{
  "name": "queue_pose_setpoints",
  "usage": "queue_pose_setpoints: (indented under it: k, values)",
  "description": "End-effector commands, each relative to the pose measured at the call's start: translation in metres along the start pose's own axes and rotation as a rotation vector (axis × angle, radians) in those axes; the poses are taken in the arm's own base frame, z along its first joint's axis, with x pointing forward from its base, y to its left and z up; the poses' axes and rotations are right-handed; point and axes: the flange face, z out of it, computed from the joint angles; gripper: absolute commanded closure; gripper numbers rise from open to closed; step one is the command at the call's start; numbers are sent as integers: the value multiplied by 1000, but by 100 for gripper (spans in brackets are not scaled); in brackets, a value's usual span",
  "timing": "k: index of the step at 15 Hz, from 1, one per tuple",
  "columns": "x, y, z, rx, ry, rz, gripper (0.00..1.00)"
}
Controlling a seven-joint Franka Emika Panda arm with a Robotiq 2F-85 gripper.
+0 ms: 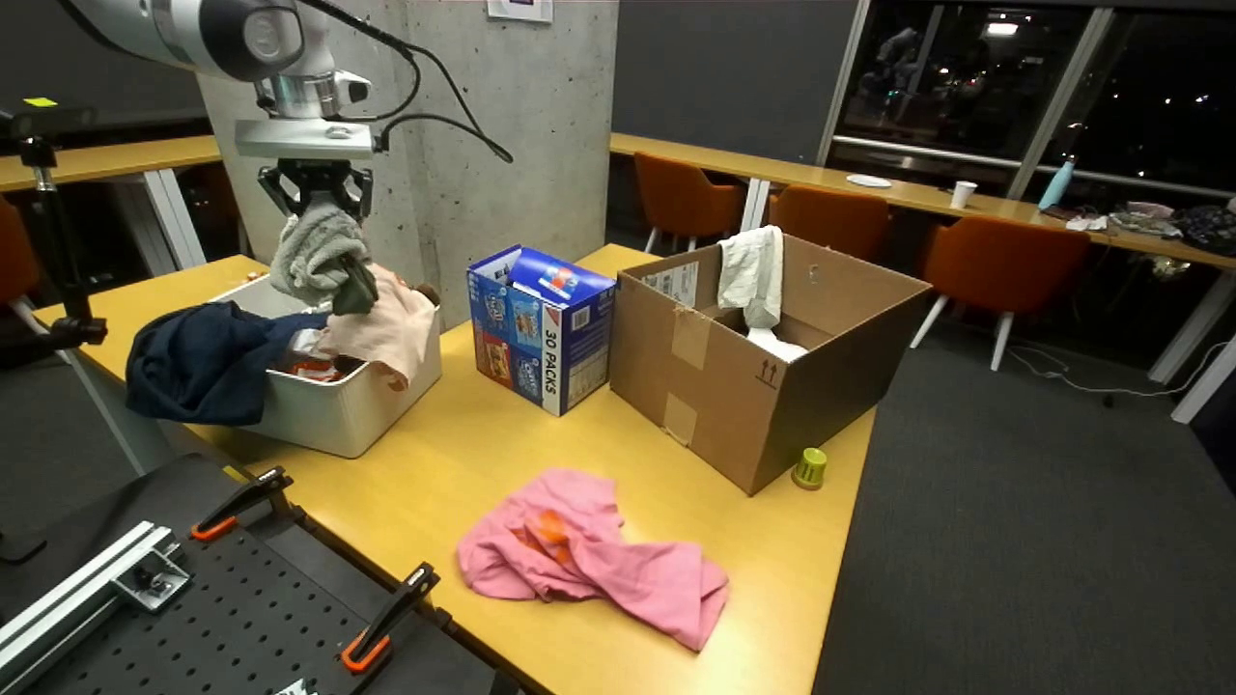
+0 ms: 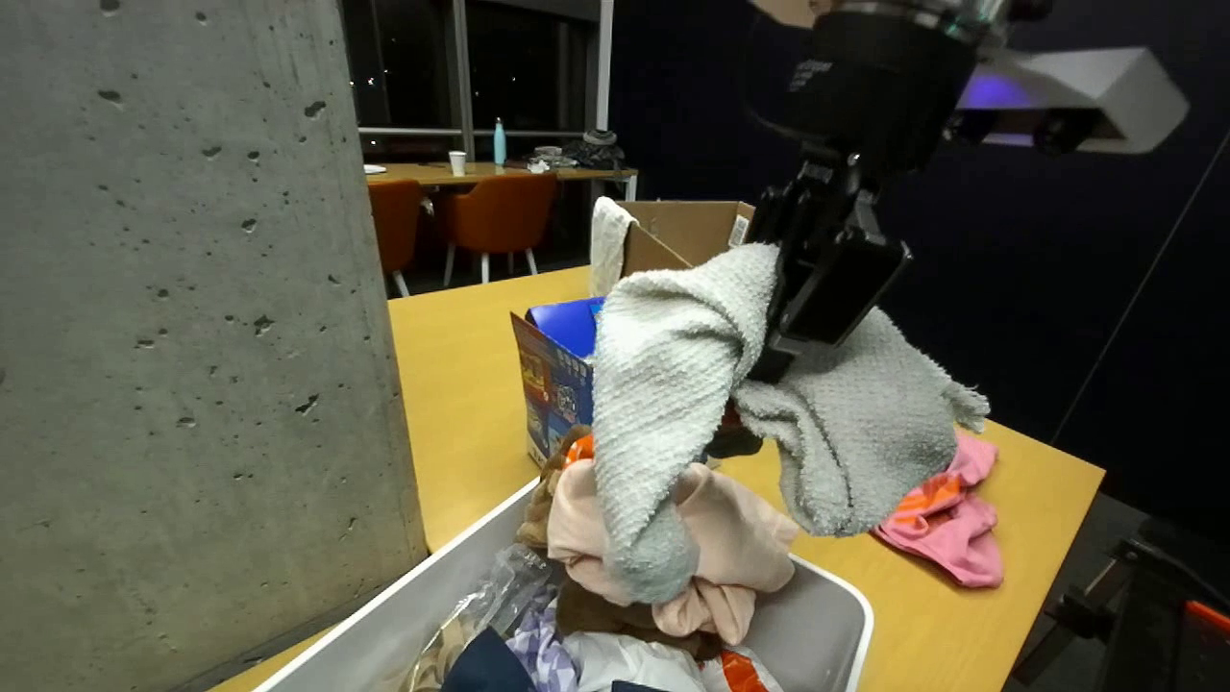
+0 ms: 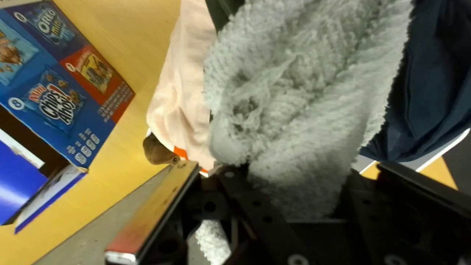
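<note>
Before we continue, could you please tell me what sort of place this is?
Probably an office or lab workspace: orange chairs line a long desk, and clamps sit at the edge of a perforated board.

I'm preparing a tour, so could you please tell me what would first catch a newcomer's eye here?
The gray towel would probably come first, hanging from the gripper over the white bin. Next might come the pink cloth with its orange patch, crumpled on the yellow table, then the blue snack box between bin and carton.
</note>
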Motion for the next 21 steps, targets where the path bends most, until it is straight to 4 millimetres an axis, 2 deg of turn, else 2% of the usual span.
queue_pose_setpoints:
  k: [1, 3, 5, 8, 12, 13, 14, 15, 20, 21]
  values:
    - [17, 41, 35, 133, -8, -146, 93]
    - [22, 57, 61, 202, -31, -218, 93]
    - [28, 64, 89, 274, -84, -280, 93]
    - [39, 54, 120, 390, -183, -353, 93]
    - [51, 30, 140, 495, -313, -421, 93]
    - [55, 25, 140, 494, -336, -429, 45]
    - [58, 22, 139, 480, -349, -434, 45]
    - [61, 19, 136, 464, -362, -437, 39]
    - [68, 14, 108, 354, -362, -420, 1]
    - [68, 16, 99, 328, -355, -407, 0]
